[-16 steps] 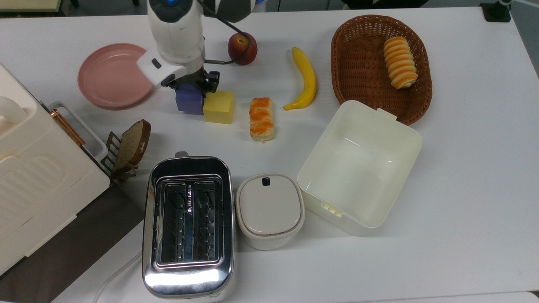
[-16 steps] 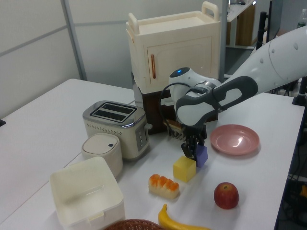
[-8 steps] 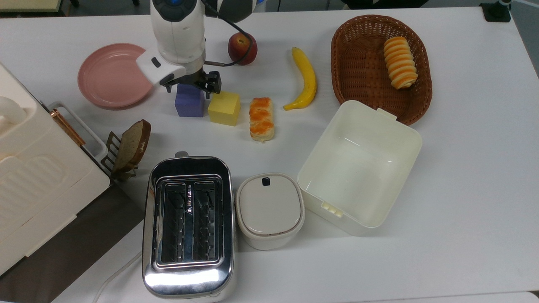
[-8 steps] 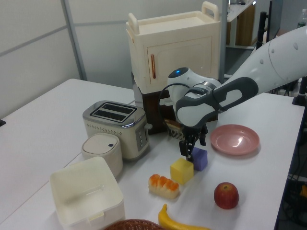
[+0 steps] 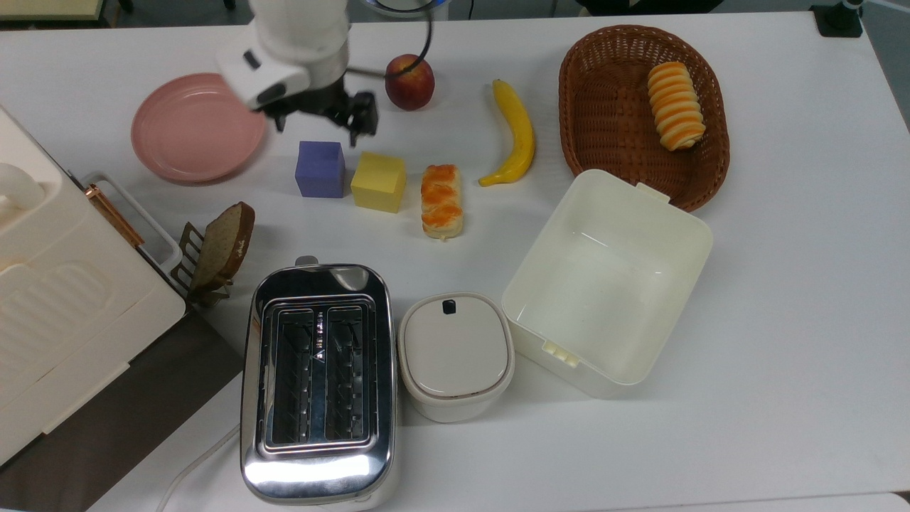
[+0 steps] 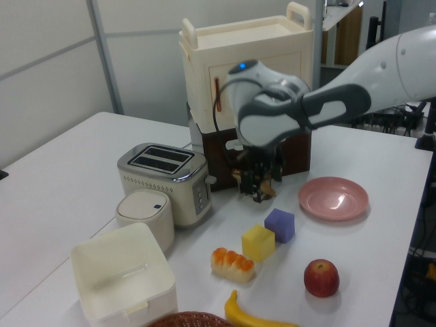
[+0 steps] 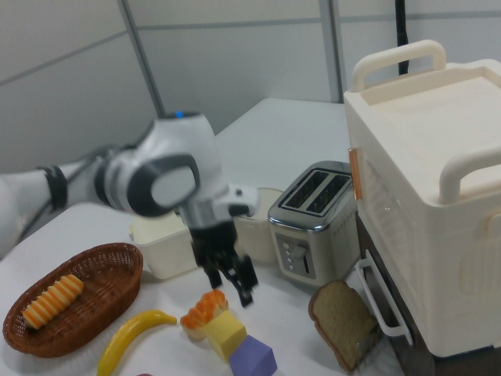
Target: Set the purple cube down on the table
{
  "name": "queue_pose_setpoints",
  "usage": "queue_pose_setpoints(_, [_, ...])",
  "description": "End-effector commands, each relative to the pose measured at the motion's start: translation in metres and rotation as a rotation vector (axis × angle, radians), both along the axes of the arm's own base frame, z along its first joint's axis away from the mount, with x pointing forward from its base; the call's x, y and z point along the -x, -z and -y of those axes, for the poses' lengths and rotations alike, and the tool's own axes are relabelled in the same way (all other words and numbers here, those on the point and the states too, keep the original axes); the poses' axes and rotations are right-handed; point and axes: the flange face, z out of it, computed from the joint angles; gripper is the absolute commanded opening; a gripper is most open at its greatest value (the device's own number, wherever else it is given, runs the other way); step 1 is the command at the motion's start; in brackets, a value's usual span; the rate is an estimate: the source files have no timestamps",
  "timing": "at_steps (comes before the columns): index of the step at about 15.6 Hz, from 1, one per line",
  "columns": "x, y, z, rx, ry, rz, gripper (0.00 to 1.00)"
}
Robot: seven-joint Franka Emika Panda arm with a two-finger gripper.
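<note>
One purple cube point(image 5: 320, 168) rests on the white surface point(image 5: 782, 299), just left of the yellow cube point(image 5: 379, 181) in the top view. Your claw point(image 5: 323, 121) hangs empty above its far side, fingers apart.

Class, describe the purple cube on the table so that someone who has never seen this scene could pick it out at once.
On the large flat white tabletop, find the round pink plate near the top view's upper left. Just to its lower right two small cubes sit side by side, barely apart. The matte blue-violet solid cube is the one nearer the plate; its neighbour, the yellow cube, lies beside the glazed pastry.
</note>
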Motion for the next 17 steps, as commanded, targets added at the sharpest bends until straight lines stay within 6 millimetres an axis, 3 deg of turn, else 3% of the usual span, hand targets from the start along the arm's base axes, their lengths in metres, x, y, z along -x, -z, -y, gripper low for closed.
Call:
queue_pose_setpoints(1, [0.006,-0.076,-0.039,-0.008,-0.006,-0.020,1.00])
queue_pose_setpoints(4, [0.017,-0.113,-0.068,-0.029,-0.013,0.013,1.00])
queue_pose_setpoints(7, [0.031,-0.137,-0.075,-0.076,-0.022,0.030,1.00])
queue_pose_setpoints(17, [0.041,-0.143,-0.074,-0.109,-0.035,-0.002,1.00])
